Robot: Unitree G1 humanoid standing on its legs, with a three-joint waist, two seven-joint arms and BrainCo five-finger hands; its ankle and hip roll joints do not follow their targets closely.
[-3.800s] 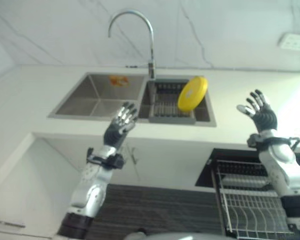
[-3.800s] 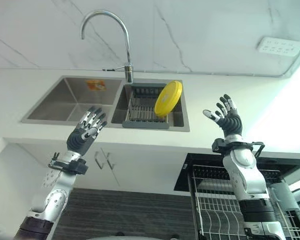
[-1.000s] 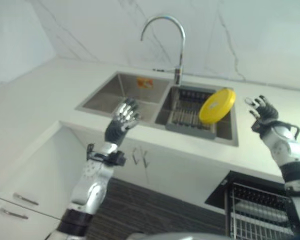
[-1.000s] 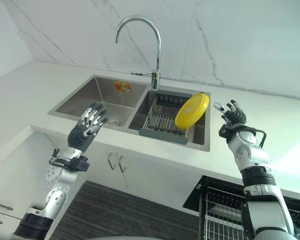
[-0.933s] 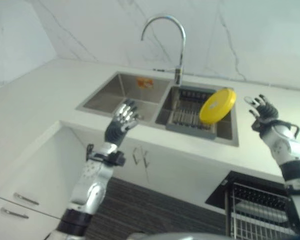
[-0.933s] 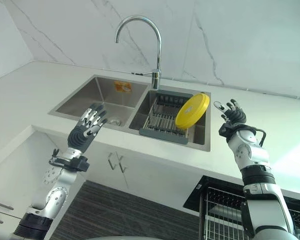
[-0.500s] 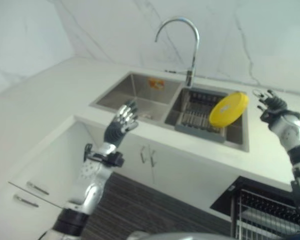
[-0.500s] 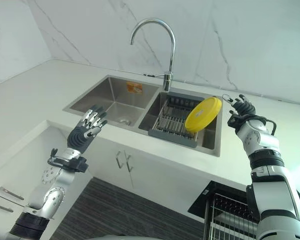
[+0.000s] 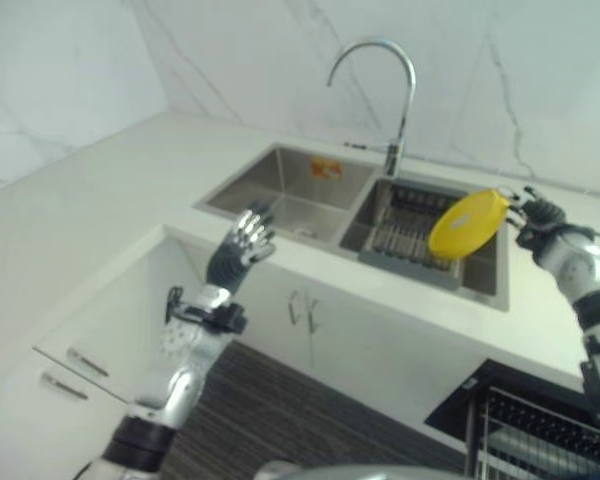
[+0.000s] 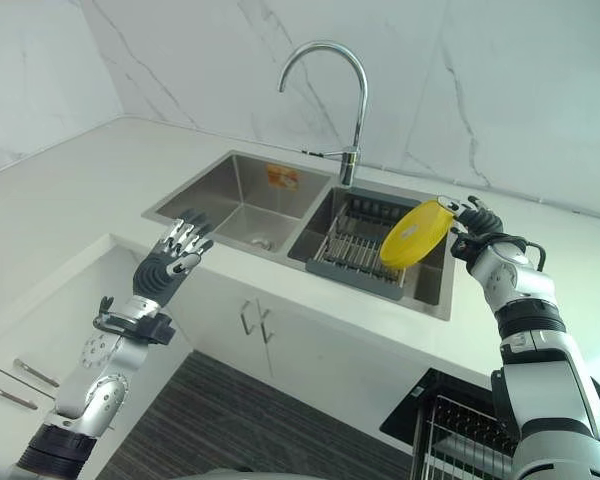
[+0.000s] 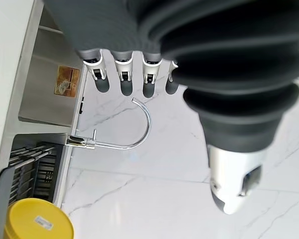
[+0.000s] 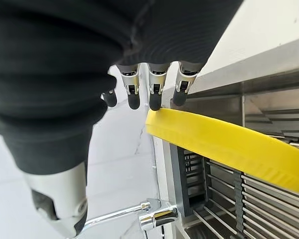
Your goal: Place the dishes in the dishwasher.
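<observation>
Left eye view: the right robot hand (image 9: pixel 540 212) reaches in beside the upper edge of the yellow plate (image 9: pixel 467 224), fingertips at its rim, likely lining up a grasp. The plate leans upright in the dark wire rack (image 9: pixel 405 240), which keeps its edge exposed for picking. The dishwasher rack (image 9: pixel 540 438) sits well below that hand, pulled out and ready.

Right eye view: the left robot hand (image 10: pixel 172 256) hovers idle off the front of the white desk (image 10: pixel 80 190), fingers spread and released. A brushed-steel sink (image 10: pixel 235 195) and curved chrome faucet (image 10: pixel 325 85) lie beyond it.

Left wrist view: fingers straight, holding nothing; the plate looks round, smooth and matte, probably plastic.

Right wrist view: fingers (image 12: pixel 154 94) straight, tips just at the plate's thick ridged rim, not closed around it.
</observation>
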